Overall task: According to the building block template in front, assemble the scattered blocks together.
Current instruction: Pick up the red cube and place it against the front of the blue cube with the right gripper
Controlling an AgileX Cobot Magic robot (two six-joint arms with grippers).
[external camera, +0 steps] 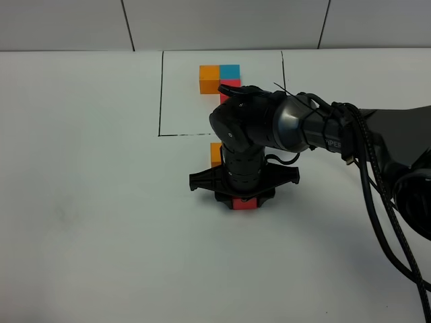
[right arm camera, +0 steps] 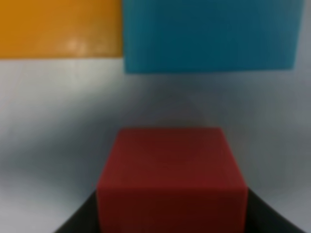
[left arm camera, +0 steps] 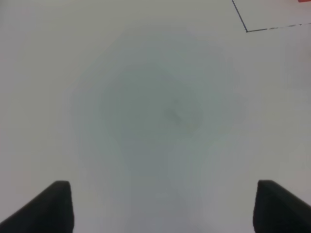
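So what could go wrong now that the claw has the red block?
The right claw grips the red block close to the orange block and blue block. It might bump them apart while sliding in. From above, the arm hides the blue one, so lining up against the template could go crooked.

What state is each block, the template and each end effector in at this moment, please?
Red block: gripped by the right end effector, apart from the other two.
Orange block: on the table, beside the blue block.
Blue block: on the table.
Template: assembled, inside the black outline.
Right end effector: shut on the red block.
Left end effector: open, holding nothing.
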